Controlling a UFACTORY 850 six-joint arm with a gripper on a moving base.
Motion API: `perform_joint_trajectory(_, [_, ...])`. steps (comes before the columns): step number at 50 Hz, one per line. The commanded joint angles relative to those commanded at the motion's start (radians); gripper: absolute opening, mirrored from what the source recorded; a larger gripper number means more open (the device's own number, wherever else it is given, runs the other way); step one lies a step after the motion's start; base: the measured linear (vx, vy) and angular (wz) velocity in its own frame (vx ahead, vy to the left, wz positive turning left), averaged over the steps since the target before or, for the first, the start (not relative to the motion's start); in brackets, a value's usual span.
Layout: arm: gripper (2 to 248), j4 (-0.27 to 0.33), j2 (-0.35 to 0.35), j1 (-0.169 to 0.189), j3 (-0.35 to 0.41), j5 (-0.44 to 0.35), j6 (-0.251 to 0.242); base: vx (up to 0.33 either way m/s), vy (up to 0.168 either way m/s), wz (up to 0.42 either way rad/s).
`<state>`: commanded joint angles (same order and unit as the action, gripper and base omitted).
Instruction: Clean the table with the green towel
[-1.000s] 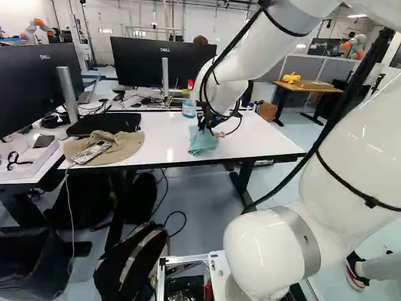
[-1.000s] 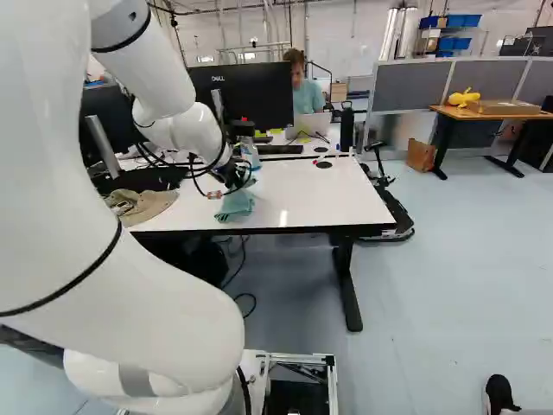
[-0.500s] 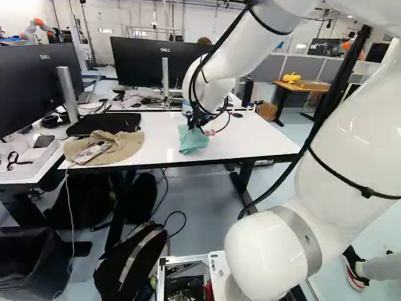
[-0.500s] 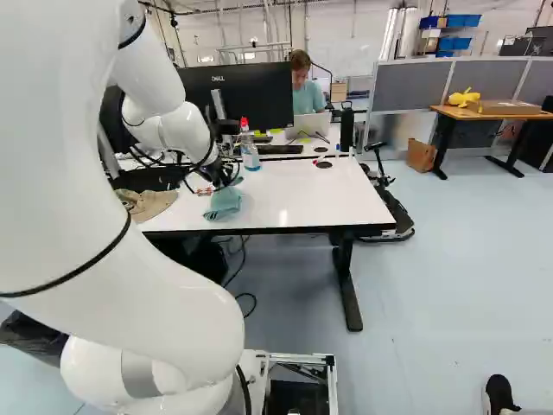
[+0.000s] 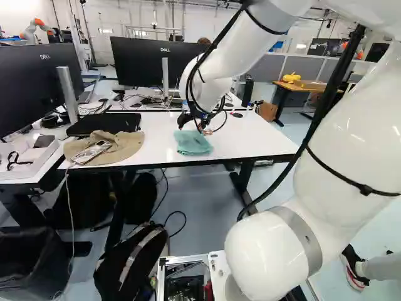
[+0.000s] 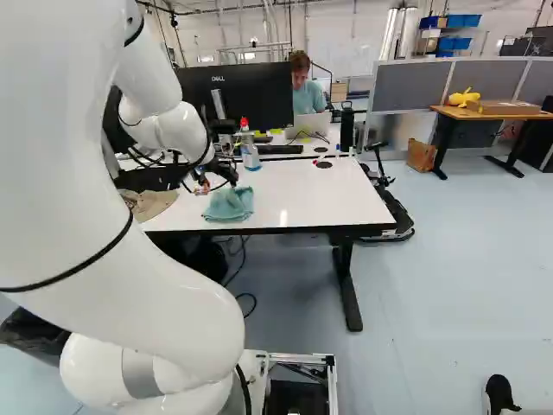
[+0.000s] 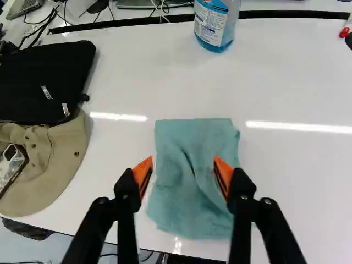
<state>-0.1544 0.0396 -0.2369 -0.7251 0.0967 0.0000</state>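
In the left base view my gripper [image 5: 193, 120] is over the green towel [image 5: 193, 142], which lies on the white table [image 5: 250, 138]. The wrist view has the gripper [image 7: 183, 175] open, its orange-padded fingers spread apart above the towel [image 7: 192, 209]. The cloth lies folded and rumpled beneath and between them, with a crease in its middle, and nothing is gripped. Whether a fingertip brushes the cloth I cannot tell.
A spray bottle of blue liquid [image 7: 214, 25] stands beyond the towel. Beside it lie a tan hat [image 7: 60, 159] with a phone [image 7: 10, 165] on it, and a black case [image 7: 44, 80]. Monitors [image 5: 160, 63] stand behind. Another robot [image 5: 34, 30] is far back.
The arm has moved leftward in the left base view, bringing the towel along. Over the last half second the gripper has opened and let go, and the towel has spread out flatter on the table.
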Motion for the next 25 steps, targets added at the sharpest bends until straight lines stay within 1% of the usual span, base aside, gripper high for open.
perform_joint_trajectory(1, [147, 0.0, 0.0, 0.0, 0.0, 0.0, 0.0, 0.0, 0.0, 0.0])
perform_joint_trajectory(2, [183, 0.0, 0.0, 0.0, 0.0, 0.0, 0.0, 0.0, 0.0, 0.0])
perform_joint_trajectory(6, [183, 0.0, 0.0, 0.0, 0.0, 0.0, 0.0, 0.0, 0.0, 0.0])
perform_joint_trajectory(7, [221, 0.0, 0.0, 0.0, 0.0, 0.0, 0.0, 0.0, 0.0, 0.0])
perform_joint_trajectory(12, [221, 0.0, 0.0, 0.0, 0.0, 0.0, 0.0, 0.0, 0.0, 0.0])
perform_joint_trajectory(13, [247, 0.0, 0.0, 0.0, 0.0, 0.0, 0.0, 0.0, 0.0, 0.0])
perform_joint_trajectory(25, [247, 0.0, 0.0, 0.0, 0.0, 0.0, 0.0, 0.0, 0.0, 0.0])
